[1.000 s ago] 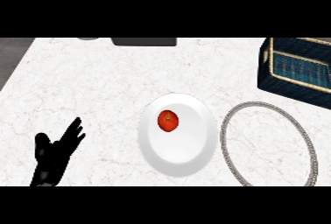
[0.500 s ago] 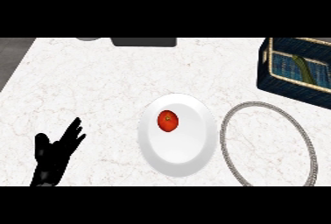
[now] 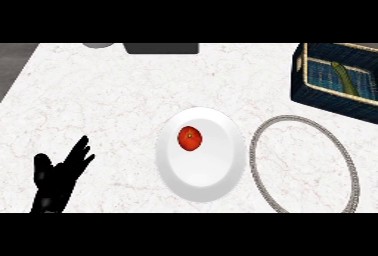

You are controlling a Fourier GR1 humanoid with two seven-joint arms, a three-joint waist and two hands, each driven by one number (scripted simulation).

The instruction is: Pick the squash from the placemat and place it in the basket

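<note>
While woven basket holds slender green squash

My left hand rests open at the lower left, with bare white marbled worktop above and to its right. Going right, the white round plate carrying a red tomato stands in my way. Just beside it lies a flat grey ringed placemat. The dark blue woven basket fills the upper right corner, a green squash inside. Along the far edge sit a dark rectangular slab and a grey round object.
</note>
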